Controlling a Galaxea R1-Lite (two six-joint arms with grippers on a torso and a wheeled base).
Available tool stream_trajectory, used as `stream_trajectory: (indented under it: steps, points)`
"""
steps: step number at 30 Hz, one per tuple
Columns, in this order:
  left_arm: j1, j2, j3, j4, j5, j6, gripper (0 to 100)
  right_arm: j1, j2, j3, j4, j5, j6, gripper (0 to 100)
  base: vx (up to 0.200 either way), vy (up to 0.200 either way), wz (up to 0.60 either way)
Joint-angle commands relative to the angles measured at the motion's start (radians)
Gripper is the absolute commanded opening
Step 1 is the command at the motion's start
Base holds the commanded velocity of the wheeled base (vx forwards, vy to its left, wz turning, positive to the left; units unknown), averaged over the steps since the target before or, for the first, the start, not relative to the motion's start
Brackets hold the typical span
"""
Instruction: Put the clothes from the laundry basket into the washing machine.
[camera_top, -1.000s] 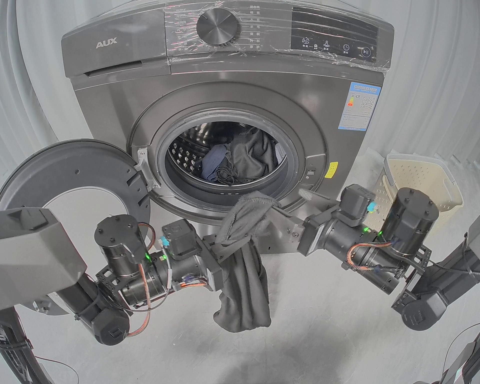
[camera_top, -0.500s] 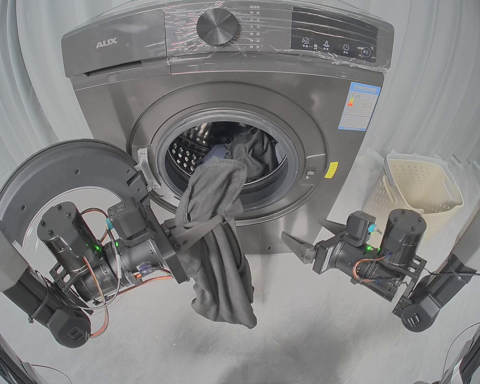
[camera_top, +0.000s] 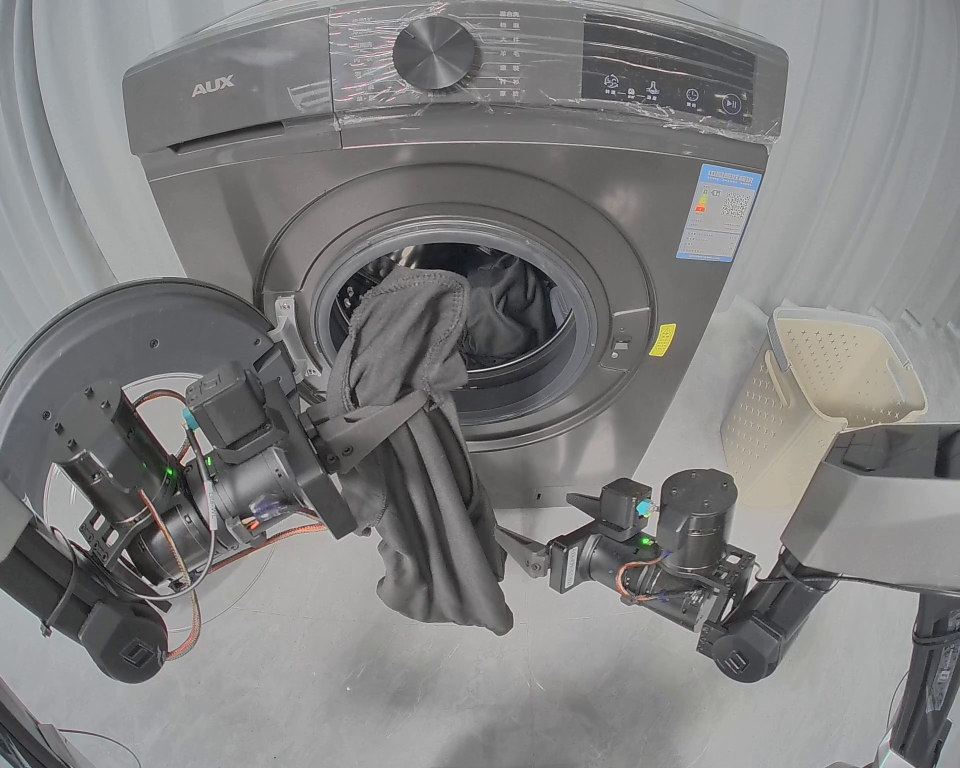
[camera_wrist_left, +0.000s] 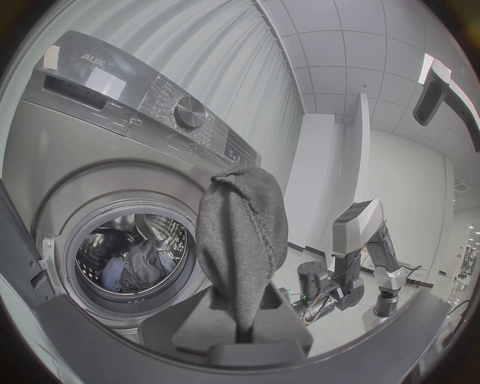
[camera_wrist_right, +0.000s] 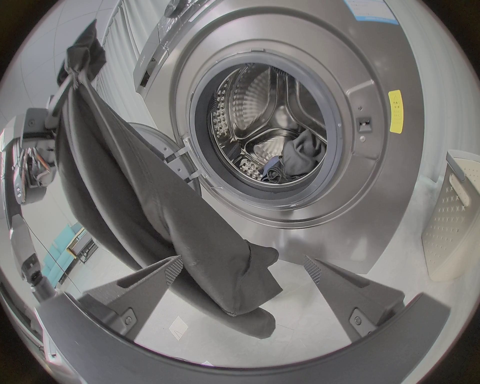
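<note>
A: Item: left hand (camera_top: 395, 425), clamped on a dark garment (camera_top: 430, 520) near its top. Cloth is bunched above and a long tail hangs below, at the drum (camera_top: 587, 330) mouth's 7 o'clock.

B: Handling?

A: Judged soft, light and limp; the tail may snag the rim. Second item: right hand (camera_wrist_right: 241, 260), spread and empty, at the tail's 4 o'clock. A good second hold is there.

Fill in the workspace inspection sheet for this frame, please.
Surface: grey floor.
Job's things: dark grey garment hangs before the open washing machine; other clothes lie in its drum; laundry basket stands on the robot's right.
Clutter: nothing seen.
Grippers: left gripper shut on the garment; right gripper open, low by the garment's lower end.
Cables: orange cables loop at both wrists.
Surroundings: pale curtain behind the machine.
</note>
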Motion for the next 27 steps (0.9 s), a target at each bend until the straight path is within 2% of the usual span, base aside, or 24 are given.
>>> stream_trajectory:
  steps: [1,6,12,18,27]
  points:
    - [0.009,-0.005,-0.001,0.0,-0.012,0.001,0,-0.002,0.101,-0.065,0.002,0.0,-0.004,100,0.0,0.0,0.0]
    - [0.009,-0.003,0.0,0.0,-0.013,0.001,0,-0.001,0.123,-0.092,0.002,0.0,-0.004,100,0.0,0.0,0.0]
    - [0.009,-0.003,-0.006,0.0,-0.013,0.0,0,0.05,0.197,-0.139,-0.005,-0.004,-0.001,100,0.0,0.0,0.0]
    - [0.011,-0.003,-0.006,0.0,-0.013,0.0,0,0.139,0.195,-0.136,-0.017,-0.004,0.018,100,0.0,0.0,0.0]
    - [0.04,0.009,-0.007,0.0,-0.015,0.0,0,0.191,0.178,-0.079,-0.057,0.005,0.031,100,0.0,0.0,0.0]
